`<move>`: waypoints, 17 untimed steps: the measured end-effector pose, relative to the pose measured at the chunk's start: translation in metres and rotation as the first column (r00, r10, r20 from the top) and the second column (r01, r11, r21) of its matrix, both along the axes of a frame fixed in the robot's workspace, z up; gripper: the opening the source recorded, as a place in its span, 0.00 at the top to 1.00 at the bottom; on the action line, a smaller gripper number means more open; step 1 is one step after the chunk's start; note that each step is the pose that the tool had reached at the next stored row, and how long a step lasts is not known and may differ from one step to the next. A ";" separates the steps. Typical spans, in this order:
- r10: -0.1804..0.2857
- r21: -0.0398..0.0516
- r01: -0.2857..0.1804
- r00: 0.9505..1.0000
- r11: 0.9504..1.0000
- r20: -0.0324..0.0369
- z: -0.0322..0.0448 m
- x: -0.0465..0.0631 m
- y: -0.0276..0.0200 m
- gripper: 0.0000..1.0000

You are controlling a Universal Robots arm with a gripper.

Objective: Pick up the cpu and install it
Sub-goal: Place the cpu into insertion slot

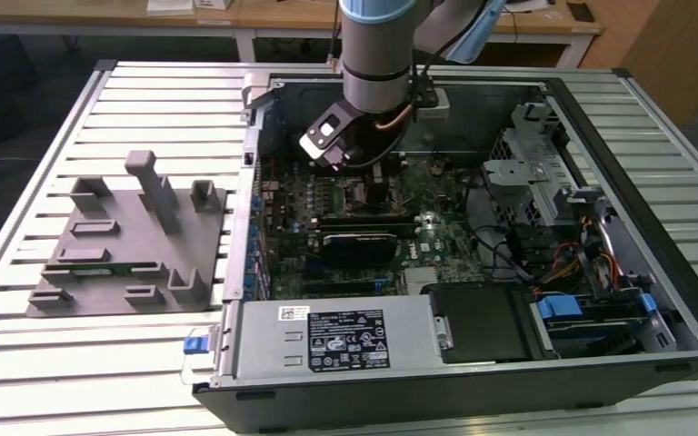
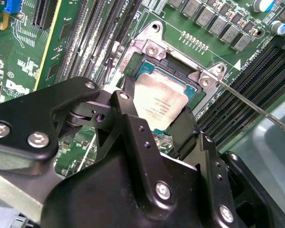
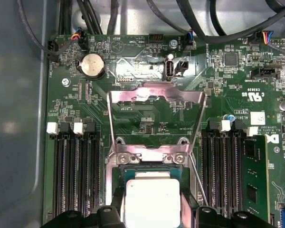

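Black end effector (image 2: 156, 124) pinches the cpu (image 2: 159, 97) by two opposite edges, in or just above the open socket (image 2: 138, 71); I think best to hold it level, corners matched, without pressing.

Tiny unreadable print on motherboard (image 3: 237, 90)

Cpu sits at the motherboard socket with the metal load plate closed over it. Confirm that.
Not closed. In the first wrist view the load plate is swung open, clear of the cpu, which does sit at the socket.
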State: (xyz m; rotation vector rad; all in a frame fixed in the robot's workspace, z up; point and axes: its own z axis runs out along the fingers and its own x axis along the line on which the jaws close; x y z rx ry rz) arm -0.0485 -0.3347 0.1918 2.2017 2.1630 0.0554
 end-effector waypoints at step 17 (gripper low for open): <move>0.000 0.000 0.000 1.000 1.000 0.000 -0.0006 0.000 0.0001 0.44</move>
